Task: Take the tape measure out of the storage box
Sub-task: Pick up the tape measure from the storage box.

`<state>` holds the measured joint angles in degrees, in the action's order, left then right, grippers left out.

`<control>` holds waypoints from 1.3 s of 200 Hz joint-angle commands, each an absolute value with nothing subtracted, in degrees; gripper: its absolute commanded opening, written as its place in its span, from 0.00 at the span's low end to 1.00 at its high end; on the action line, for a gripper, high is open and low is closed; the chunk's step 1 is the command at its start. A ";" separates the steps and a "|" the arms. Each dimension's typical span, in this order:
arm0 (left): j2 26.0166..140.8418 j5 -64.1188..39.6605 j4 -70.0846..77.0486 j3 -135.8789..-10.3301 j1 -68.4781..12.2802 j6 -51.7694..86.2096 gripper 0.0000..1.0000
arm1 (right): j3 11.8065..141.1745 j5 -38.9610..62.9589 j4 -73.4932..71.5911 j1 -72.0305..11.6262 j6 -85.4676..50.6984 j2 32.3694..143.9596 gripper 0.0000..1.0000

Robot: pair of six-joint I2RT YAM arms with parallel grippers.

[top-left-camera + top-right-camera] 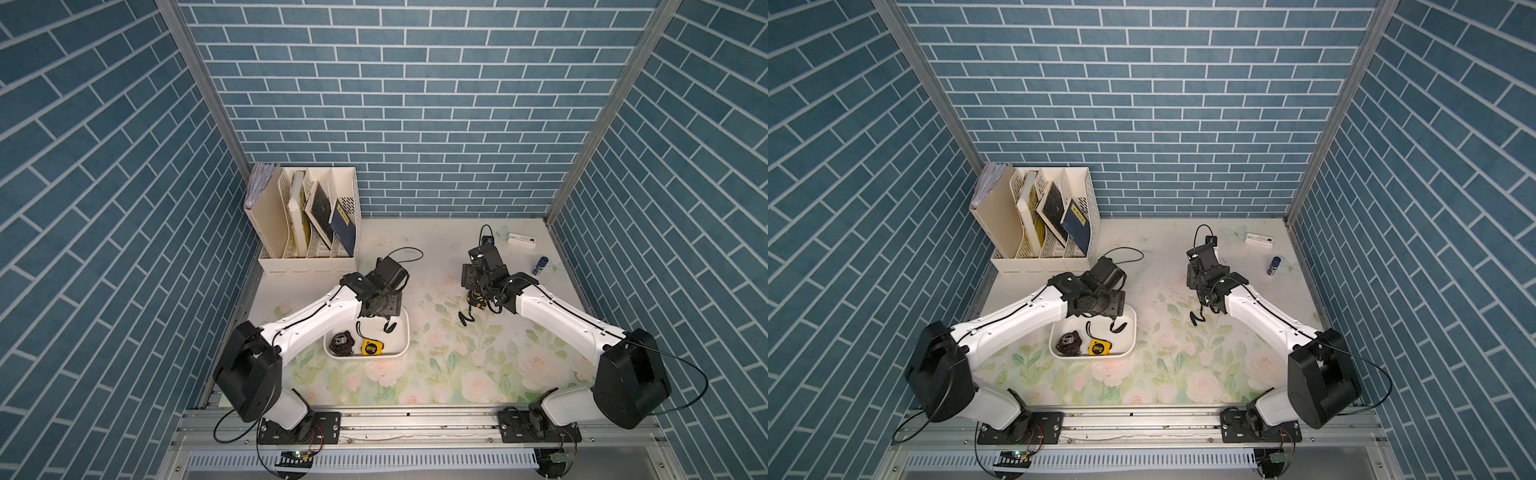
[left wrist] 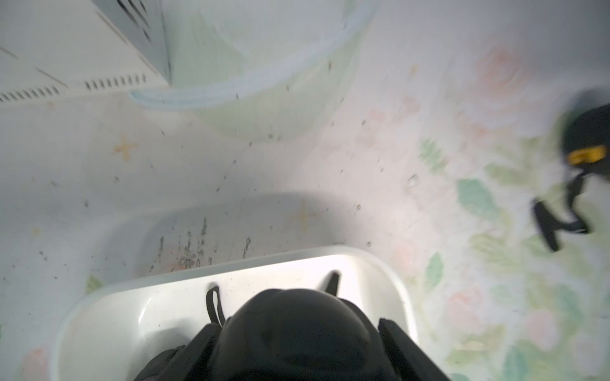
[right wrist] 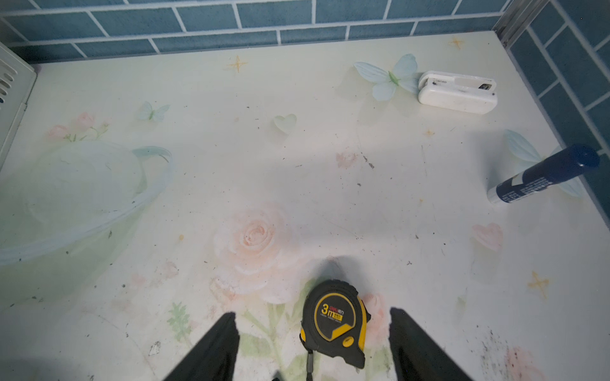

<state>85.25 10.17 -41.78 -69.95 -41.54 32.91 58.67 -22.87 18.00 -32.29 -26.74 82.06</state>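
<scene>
Straddling a "deli 3m" tape measure (image 3: 333, 321), right fingers (image 3: 214, 346) gape; left fingers (image 2: 399, 346) seemingly clench a dark casing (image 2: 297, 330).

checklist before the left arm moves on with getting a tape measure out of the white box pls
1. Grip: the left end effector is shut on the black tape measure: ok.
2. That tape measure lifted above the storage box rim: cannot tell.
3. Its strap free of the box: not ok, it dangles over the interior.
4. Other arm out of the way: ok, the right end effector is open around the yellow-black tape measure lying on the table, away from the box.
5. Box emptied: not ok, a yellow tape measure and a dark brownish object lie inside.
</scene>
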 commanded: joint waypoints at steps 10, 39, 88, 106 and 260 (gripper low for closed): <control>80.20 8.33 -45.45 -75.49 -38.86 36.29 0.17 | 55.05 -20.04 13.84 -32.11 -27.60 77.90 0.74; 76.31 -2.60 -37.25 -76.28 -35.32 40.20 0.10 | 48.77 -15.31 5.15 -32.99 -25.79 69.97 0.73; 76.74 -18.41 -18.57 -73.83 -33.83 52.12 0.12 | 41.22 -3.90 -10.58 -38.17 -21.57 58.40 0.73; 77.39 -22.54 -9.31 -70.37 -33.75 58.97 0.12 | 41.91 -3.36 -13.34 -41.55 -20.16 58.52 0.72; 79.52 -18.08 -0.61 -70.92 -34.04 71.48 0.18 | 45.89 -0.97 -24.19 -50.92 -17.25 64.85 0.72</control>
